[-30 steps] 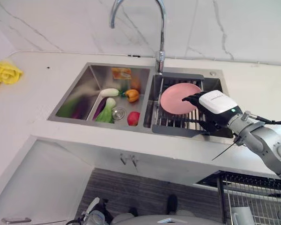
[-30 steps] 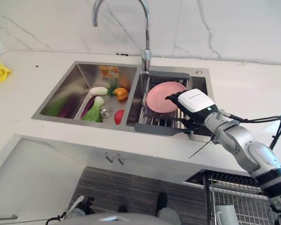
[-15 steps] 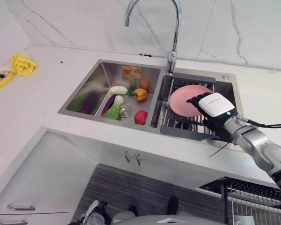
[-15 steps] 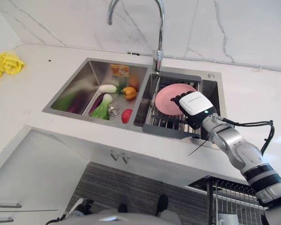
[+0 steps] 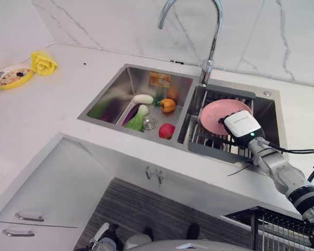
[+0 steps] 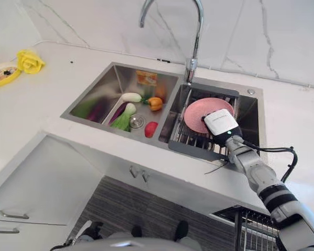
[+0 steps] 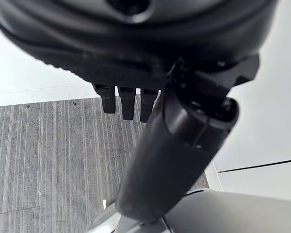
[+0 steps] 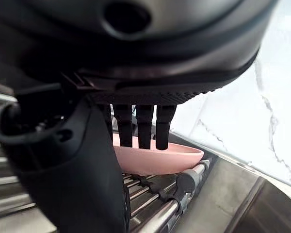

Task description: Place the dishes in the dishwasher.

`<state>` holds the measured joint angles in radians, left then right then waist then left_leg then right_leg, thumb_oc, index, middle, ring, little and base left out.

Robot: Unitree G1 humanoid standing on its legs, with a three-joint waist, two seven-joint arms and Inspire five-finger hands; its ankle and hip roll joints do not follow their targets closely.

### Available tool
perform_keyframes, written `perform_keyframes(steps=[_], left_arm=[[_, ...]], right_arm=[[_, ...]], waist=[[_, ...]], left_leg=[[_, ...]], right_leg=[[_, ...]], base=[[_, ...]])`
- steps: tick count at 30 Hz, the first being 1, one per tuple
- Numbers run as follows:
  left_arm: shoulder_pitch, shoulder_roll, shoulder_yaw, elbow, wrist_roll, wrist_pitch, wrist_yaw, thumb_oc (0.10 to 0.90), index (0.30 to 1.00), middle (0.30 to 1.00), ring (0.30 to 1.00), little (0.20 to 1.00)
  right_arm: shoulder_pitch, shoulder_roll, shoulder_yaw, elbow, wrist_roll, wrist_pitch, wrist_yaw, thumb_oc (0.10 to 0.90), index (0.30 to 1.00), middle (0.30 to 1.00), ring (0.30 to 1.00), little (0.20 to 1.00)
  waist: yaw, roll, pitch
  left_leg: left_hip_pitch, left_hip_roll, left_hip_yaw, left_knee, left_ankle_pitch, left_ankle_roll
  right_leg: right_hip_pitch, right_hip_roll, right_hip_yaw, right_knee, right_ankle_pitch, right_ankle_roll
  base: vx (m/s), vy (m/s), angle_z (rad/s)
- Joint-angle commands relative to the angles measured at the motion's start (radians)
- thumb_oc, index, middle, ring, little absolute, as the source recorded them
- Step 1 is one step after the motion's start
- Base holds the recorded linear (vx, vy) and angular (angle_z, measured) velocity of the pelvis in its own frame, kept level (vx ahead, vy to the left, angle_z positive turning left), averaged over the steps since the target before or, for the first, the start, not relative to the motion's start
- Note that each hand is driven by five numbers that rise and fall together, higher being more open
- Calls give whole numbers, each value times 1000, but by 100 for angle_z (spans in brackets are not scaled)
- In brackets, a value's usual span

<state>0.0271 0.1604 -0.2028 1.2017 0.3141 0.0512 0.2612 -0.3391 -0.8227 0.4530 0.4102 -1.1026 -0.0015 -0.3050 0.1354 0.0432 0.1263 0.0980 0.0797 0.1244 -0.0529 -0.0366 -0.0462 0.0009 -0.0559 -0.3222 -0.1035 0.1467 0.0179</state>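
Observation:
A pink plate [image 5: 217, 112] lies tilted on the wire rack [image 5: 206, 142] in the sink's right basin. My right hand [image 5: 242, 124], white-backed, hangs over the plate's near right edge. In the right wrist view its fingers [image 8: 144, 127] reach out straight just above the plate's rim [image 8: 160, 159], and the thumb [image 8: 72, 160] stands apart in front. I cannot tell whether the fingertips touch the plate. My left hand [image 7: 136, 29] hangs low over the grey floor, fingers [image 7: 122, 102] straight, holding nothing.
The left basin holds a bok choy [image 5: 137, 116], an orange pepper [image 5: 168, 105] and a red tomato [image 5: 166, 130]. A tall faucet [image 5: 208, 63] rises behind the rack. A yellow cloth [image 5: 43, 61] lies on the far left counter. A dishwasher rack [image 5: 288, 230] stands at the lower right.
The whole picture has shifted, so the camera moved. My right hand stays at the pink plate and has crept slightly further over its edge.

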Motion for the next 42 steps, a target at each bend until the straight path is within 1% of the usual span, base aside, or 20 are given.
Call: perform_keyframes(steps=[1, 15, 21, 24, 25, 26, 27, 28, 29, 30, 31, 33, 34, 36, 37, 38, 39, 40, 41, 42], left_arm=[[-34, -15, -78, 55, -10, -24, 36, 800, 900, 900, 900, 900], [-46, -31, -109, 47, -5, -21, 52, 800, 900, 900, 900, 900], [-29, -8, -87, 10, 19, -11, 46, 800, 900, 900, 900, 900], [-29, -2, -77, 9, 31, -6, 45, 800, 900, 900, 900, 900], [-38, 0, -77, 12, 39, -5, 46, 800, 900, 900, 900, 900], [-38, 0, -77, 12, 39, -5, 46, 800, 900, 900, 900, 900], [-43, 8, -66, 14, 34, -9, 54, 800, 900, 900, 900, 900], [-41, 10, -51, 15, 24, -11, 64, 800, 900, 900, 900, 900], [-47, 9, -49, 15, 29, -6, 64, 800, 900, 900, 900, 900], [-47, 9, -49, 15, 29, -6, 64, 800, 900, 900, 900, 900], [-48, 9, -56, 0, 31, -7, 54, 800, 900, 900, 900, 900], [-44, 14, -62, -13, 31, -9, 48, 800, 900, 900, 900, 900], [-37, 33, -80, -62, 28, -19, 38, 800, 900, 900, 900, 900], [-33, 46, -87, -82, 26, -20, 24, 800, 900, 900, 900, 900], [-14, 61, -62, -79, 1, -22, 19, 800, 900, 900, 900, 900], [-6, 65, -50, -73, -15, -20, 25, 800, 900, 900, 900, 900], [6, 69, -48, -79, -24, -18, 24, 800, 900, 900, 900, 900], [6, 69, -48, -79, -24, -18, 24, 800, 900, 900, 900, 900], [46, 83, -33, -119, -33, -17, 8, 800, 900, 900, 900, 900], [50, 88, -35, -124, -29, -18, 1, 800, 900, 900, 900, 900]], right_arm=[[-195, 9, 14, 45, -35, 76, -137, 400, 300, 300, 300, 300], [-200, -20, -13, -35, -5, 78, -216, 400, 300, 300, 300, 300], [-60, -130, -203, -325, 66, 24, -250, 400, 300, 300, 300, 300], [18, -156, -286, -416, 97, -5, -246, 400, 300, 300, 300, 300], [66, -167, -342, -470, 118, -20, -250, 400, 300, 300, 300, 300], [66, -167, -342, -470, 118, -20, -250, 400, 300, 300, 300, 300], [56, -185, -349, -544, 140, -56, -250, 400, 300, 300, 300, 300], [38, -205, -339, -561, 147, -71, -246, 400, 300, 300, 300, 300], [21, -242, -331, -570, 157, -81, -226, 400, 300, 300, 300, 300], [21, -242, -331, -570, 157, -81, -226, 400, 300, 300, 300, 300], [52, -275, -365, -597, 176, -84, -223, 400, 300, 300, 300, 300], [79, -288, -397, -620, 177, -81, -219, 400, 300, 300, 300, 300], [75, -302, -410, -645, 168, -68, -234, 400, 300, 300, 300, 300], [54, -308, -401, -637, 163, -61, -236, 400, 300, 300, 300, 300], [50, -296, -413, -651, 162, -59, -232, 400, 300, 300, 300, 300], [33, -292, -402, -651, 158, -57, -229, 400, 300, 300, 300, 300], [34, -299, -408, -655, 157, -56, -230, 400, 300, 300, 300, 300], [34, -299, -408, -655, 157, -56, -230, 400, 300, 300, 300, 300], [118, -327, -489, -669, 147, -60, -226, 400, 300, 300, 300, 300], [150, -342, -518, -658, 146, -60, -220, 400, 300, 300, 300, 300]], waist=[[22, -62, -27], [17, -56, -35], [-20, -41, -20], [-35, -44, -11], [-41, -54, -1], [-41, -54, -1], [-27, -74, 13], [-27, -79, 11], [-34, -74, 10], [-34, -74, 10], [-74, -65, 11], [-78, -67, 6], [-107, -75, 27], [-103, -82, 35], [-124, -80, 52], [-109, -75, 65], [-97, -62, 77], [-97, -62, 77], [-120, -41, 80], [-126, -36, 76]], left_leg=[[-43, 68, -77, -34, 40, -82], [-49, 67, -89, -34, 44, -87], [-63, 72, -91, -34, 67, -98], [-80, 68, -93, -25, 81, -101], [-107, 53, -97, 23, 76, -100], [-107, 53, -97, 23, 76, -100], [-134, 11, -211, 115, 5, -106], [-135, -10, -276, 132, -45, -93], [-143, -22, -306, 120, -40, -80], [-143, -22, -306, 120, -40, -80], [-123, -20, -281, 77, -49, -59], [-113, -26, -260, 53, -41, -44], [-103, -42, -226, 29, -38, -13], [-101, -49, -176, 12, -31, 0], [-79, -43, -108, -15, -26, 10], [-65, -32, -64, -25, -19, 12], [-68, -20, -28, -22, -7, 10], [-68, -20, -28, -22, -7, 10], [-90, -15, 19, -31, 16, 21], [-94, -17, 28, -30, 16, 27]], right_leg=[[154, -114, -17, 16, -197, 138], [157, -113, -30, 16, -202, 139], [145, -99, -20, 16, -209, 126], [139, -100, -21, 16, -208, 123], [137, -112, -24, 16, -197, 125], [137, -112, -24, 16, -197, 125], [106, -125, 15, 16, -183, 125], [77, -126, 63, 16, -177, 127], [41, -126, 109, 16, -148, 138], [41, -126, 109, 16, -148, 138], [16, -133, 155, 16, -129, 153], [-4, -144, 183, 16, -113, 166], [-62, -159, 254, 21, -65, 194], [-103, -160, 297, 34, -44, 205], [-147, -150, 289, 71, -34, 214], [-180, -146, 248, 117, -43, 213], [-178, -153, 159, 179, -67, 206], [-178, -153, 159, 179, -67, 206], [-136, -137, 139, 315, -167, 176], [-131, -119, 172, 362, -200, 171]], base=[[-2, -4, 3], [4, -3, 4], [-13, -6, 1], [-40, 2, 8], [-55, 14, 15], [-86, 10, 9], [-81, 42, 1], [-123, 119, -67], [-76, 115, -68], [-42, 249, -166], [-7, 273, -138], [-62, 301, -104], [-186, 325, -77], [-179, 275, -136], [-160, 195, -211], [-265, 259, -240], [-172, 142, -173], [-333, 203, -150], [-268, 164, -96], [-305, 185, -115]])
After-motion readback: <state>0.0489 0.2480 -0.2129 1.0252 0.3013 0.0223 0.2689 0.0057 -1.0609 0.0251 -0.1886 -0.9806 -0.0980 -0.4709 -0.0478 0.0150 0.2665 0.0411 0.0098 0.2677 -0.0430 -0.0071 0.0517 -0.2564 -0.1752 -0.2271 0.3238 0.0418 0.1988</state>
